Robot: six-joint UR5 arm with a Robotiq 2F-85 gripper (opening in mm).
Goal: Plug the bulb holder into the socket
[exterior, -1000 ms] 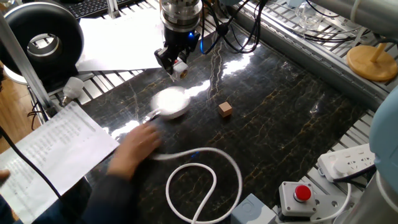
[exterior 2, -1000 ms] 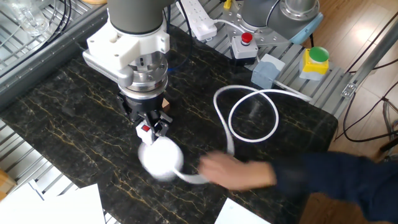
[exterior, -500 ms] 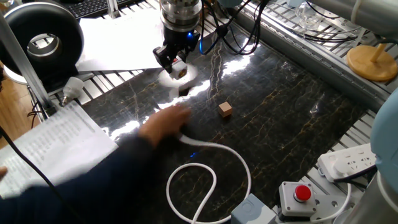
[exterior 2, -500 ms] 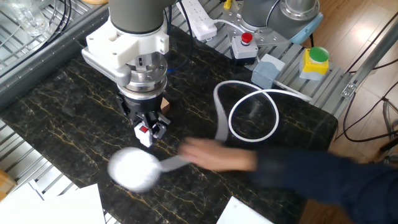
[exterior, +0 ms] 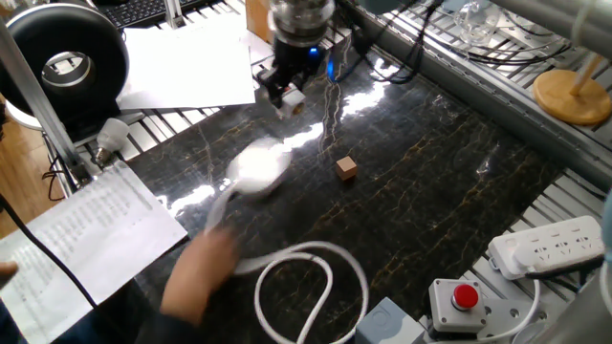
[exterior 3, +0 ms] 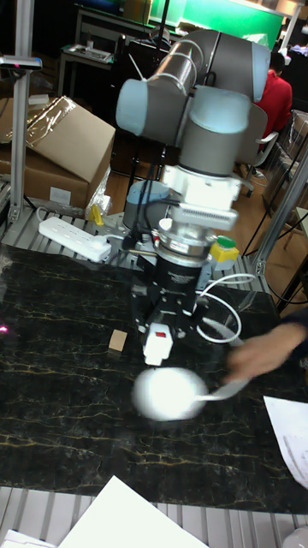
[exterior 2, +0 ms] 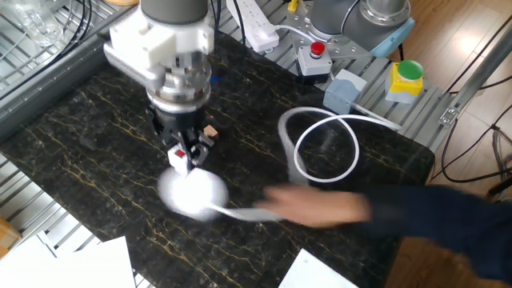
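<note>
My gripper point(exterior: 288, 93) hangs over the back of the dark table, shut on the bulb holder point(exterior: 291, 99), a small white block with a red switch point(exterior 2: 181, 154). It shows in the tall view too, bulb holder point(exterior 3: 156, 344) pointing down. The socket point(exterior: 258, 169) is a round white disc, motion-blurred, on the table in front of the gripper. In the other fixed view the socket point(exterior 2: 192, 193) lies just below the held bulb holder, apart from it. A person's hand point(exterior 2: 318, 208) holds the socket's white cord point(exterior: 316, 279).
A small wooden cube point(exterior: 346, 168) sits right of the socket. A white power strip point(exterior: 548, 243), a grey box with a red button point(exterior: 463, 299), a yellow box with a green button point(exterior 2: 406, 78) and papers point(exterior: 91, 225) line the table's edges. The person's arm point(exterior: 196, 280) reaches in.
The hand has dragged the socket by its cord, from beside the gripper back toward the table's middle. The arm has shifted a little to the right with the bulb holder.
</note>
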